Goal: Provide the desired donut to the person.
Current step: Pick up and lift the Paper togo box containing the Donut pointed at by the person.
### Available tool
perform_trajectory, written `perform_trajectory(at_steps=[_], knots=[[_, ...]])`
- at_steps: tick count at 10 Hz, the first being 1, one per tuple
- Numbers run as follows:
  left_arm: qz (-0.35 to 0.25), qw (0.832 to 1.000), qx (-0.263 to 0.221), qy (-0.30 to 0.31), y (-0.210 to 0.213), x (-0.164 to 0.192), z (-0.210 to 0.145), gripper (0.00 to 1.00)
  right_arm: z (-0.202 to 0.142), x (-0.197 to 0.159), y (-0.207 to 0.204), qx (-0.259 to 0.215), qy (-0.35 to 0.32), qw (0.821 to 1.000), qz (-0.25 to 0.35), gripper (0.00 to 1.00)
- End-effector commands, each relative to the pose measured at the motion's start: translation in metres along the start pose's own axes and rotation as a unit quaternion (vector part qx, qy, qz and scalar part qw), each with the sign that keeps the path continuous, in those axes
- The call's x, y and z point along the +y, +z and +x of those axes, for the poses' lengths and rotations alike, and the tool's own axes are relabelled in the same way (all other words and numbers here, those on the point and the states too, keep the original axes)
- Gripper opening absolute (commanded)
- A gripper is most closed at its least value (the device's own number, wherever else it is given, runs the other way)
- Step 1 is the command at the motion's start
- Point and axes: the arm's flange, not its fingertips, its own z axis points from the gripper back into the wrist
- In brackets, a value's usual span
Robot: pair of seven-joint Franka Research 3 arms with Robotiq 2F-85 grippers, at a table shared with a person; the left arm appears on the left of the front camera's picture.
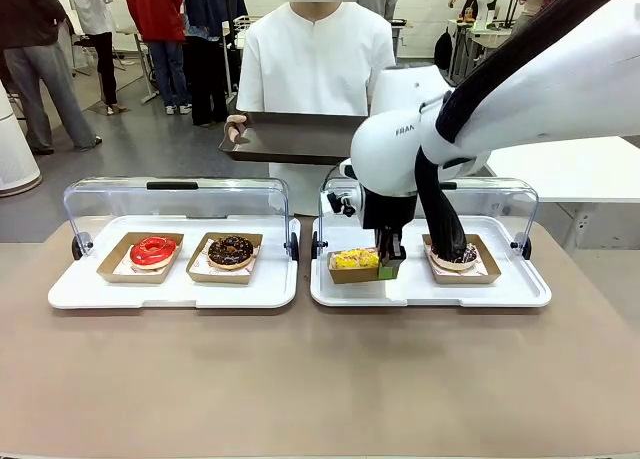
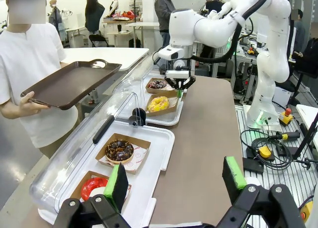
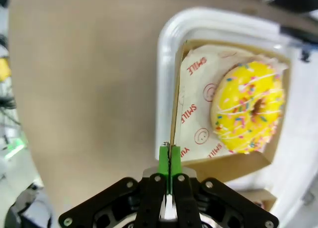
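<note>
Grey floor (image 1: 150,149), white table (image 1: 570,169) at right; bystanders (image 1: 155,14) standing far left

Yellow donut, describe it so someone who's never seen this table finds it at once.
On the table, take the right white tray. The yellow donut sits in its left box, beside a chocolate donut. It alone has yellow icing, and the right gripper pinches its box.

Donut (image 1: 355,258): yellow icing, sprinkles, white drizzle; lies in brown card tray (image 1: 345,275) being lifted, tilted, off white tray (image 1: 430,294), robot's right side.
Grip: card tray edge pinched by right gripper (image 1: 388,267).
Person (image 1: 315,69): white top, far side of table, holds dark tray (image 1: 290,137) at waist.
</note>
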Motion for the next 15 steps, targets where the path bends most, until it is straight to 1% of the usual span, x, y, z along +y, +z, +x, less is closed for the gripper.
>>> perform_trajectory(at_steps=[1, 3, 4, 6, 7, 10, 11, 12, 13, 14, 15], knots=[[-0.001, 1.0, -0.003, -0.002, 0.002, -0.001, 0.001, 1.0, 0.007, 0.025, 0.036, 0.039, 0.005, 0.999, -0.01, 0.0], [-0.001, 1.0, -0.003, -0.002, 0.002, -0.001, 0.001, 1.0, 0.019, 0.046, 0.074, 0.052, -0.003, 0.999, -0.009, 0.0], [-0.001, 1.0, -0.003, -0.002, 0.002, -0.001, 0.001, 1.0, 0.024, 0.056, 0.098, 0.06, 0.006, 0.998, -0.009, 0.0], [-0.001, 1.0, -0.003, -0.002, 0.002, -0.001, 0.001, 1.0, 0.034, 0.077, 0.148, 0.062, 0.001, 0.997, -0.036, 0.0], [-0.001, 1.0, -0.003, -0.002, 0.002, -0.001, 0.001, 1.0, 0.039, 0.084, 0.168, 0.063, -0.001, 0.997, -0.054, 0.0], [-0.001, 1.0, -0.003, -0.002, 0.002, -0.001, 0.001, 1.0, 0.049, 0.088, 0.221, 0.072, -0.015, 0.994, -0.083, 0.0], [-0.001, 1.0, -0.003, -0.002, 0.002, -0.001, 0.001, 1.0, 0.05, 0.086, 0.23, 0.072, -0.019, 0.993, -0.089, 0.0], [-0.001, 1.0, -0.003, -0.002, 0.002, -0.001, 0.001, 1.0, 0.049, 0.08, 0.231, 0.07, -0.023, 0.994, -0.085, 0.0], [-0.001, 1.0, -0.003, -0.002, 0.002, -0.001, 0.001, 1.0, 0.044, 0.073, 0.226, 0.065, -0.012, 0.995, -0.077, 0.0], [-0.001, 1.0, -0.003, -0.002, 0.002, -0.001, 0.001, 1.0, 0.042, 0.088, 0.233, 0.056, -0.008, 0.994, -0.089, 0.0], [-0.001, 1.0, -0.003, -0.002, 0.002, -0.001, 0.001, 1.0, 0.042, 0.088, 0.233, 0.056, -0.008, 0.994, -0.089, 0.0]])
